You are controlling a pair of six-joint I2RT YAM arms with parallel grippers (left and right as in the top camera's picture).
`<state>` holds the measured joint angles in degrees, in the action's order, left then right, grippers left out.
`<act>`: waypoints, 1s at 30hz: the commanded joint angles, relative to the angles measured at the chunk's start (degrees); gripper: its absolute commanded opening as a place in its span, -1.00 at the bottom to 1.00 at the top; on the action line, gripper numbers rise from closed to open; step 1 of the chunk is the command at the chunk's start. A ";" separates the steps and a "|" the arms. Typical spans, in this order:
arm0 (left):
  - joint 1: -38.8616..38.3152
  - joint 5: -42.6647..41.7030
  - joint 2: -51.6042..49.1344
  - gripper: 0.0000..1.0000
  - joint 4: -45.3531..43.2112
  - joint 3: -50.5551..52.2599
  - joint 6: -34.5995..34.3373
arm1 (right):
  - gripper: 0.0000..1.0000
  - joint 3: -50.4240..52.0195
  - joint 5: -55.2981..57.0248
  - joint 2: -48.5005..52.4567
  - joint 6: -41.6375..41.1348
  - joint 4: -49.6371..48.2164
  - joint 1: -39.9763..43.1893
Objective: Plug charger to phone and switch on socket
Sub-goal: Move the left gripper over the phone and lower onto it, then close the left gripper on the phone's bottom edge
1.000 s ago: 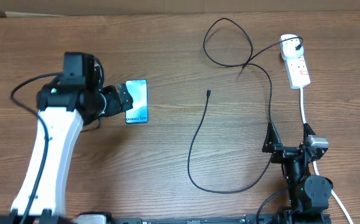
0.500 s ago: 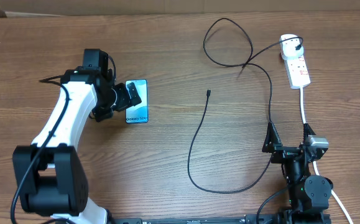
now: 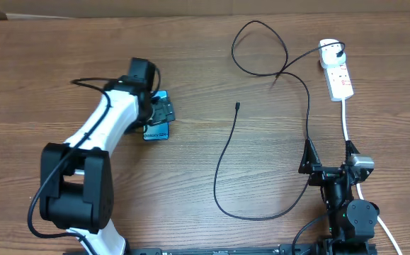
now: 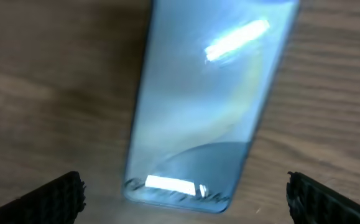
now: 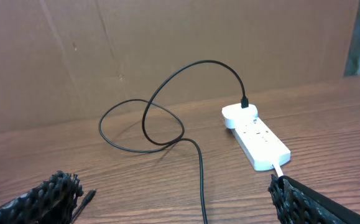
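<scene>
The phone (image 3: 156, 132) lies flat on the table at the left, with its blue screen lit. My left gripper (image 3: 163, 109) hovers over its upper half, open and holding nothing. In the left wrist view the phone (image 4: 204, 106) lies between the open fingers (image 4: 186, 200), blurred. The charger cable (image 3: 226, 152) loops across the middle, and its free connector tip (image 3: 238, 106) rests on the wood. Its plug adapter (image 3: 340, 50) sits in the white socket (image 3: 337, 71) at the far right. My right gripper (image 3: 328, 154) is open and empty, low at the right, in front of the socket (image 5: 257, 134).
The socket's thick white cord (image 3: 346, 124) runs down towards my right arm. A brown cardboard wall (image 5: 136, 43) stands behind the table. The connector tip (image 5: 86, 198) lies near the middle of the table.
My left arm has swung to the right, carrying the open gripper from the phone's left side to over the phone. The phone, cable and right arm have not moved.
</scene>
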<state>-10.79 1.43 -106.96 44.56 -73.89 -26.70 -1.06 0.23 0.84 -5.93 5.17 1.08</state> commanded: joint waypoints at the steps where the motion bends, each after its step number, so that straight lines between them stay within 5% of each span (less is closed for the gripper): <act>1: -0.85 4.09 -0.61 1.00 -2.69 -1.27 -0.74 | 1.00 0.61 -0.09 -0.68 0.20 -0.35 -0.26; 10: -0.96 9.07 -0.63 0.99 -6.01 -1.27 -0.57 | 1.00 0.61 -0.09 -0.68 0.20 -0.35 -0.26; 30: -1.22 3.02 -9.49 0.99 -7.19 -0.15 8.98 | 1.00 0.61 -0.09 -0.68 0.20 -0.35 -0.26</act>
<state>-11.81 4.69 -114.34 37.17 -74.06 -19.75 -1.06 0.21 0.84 -5.96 5.15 1.08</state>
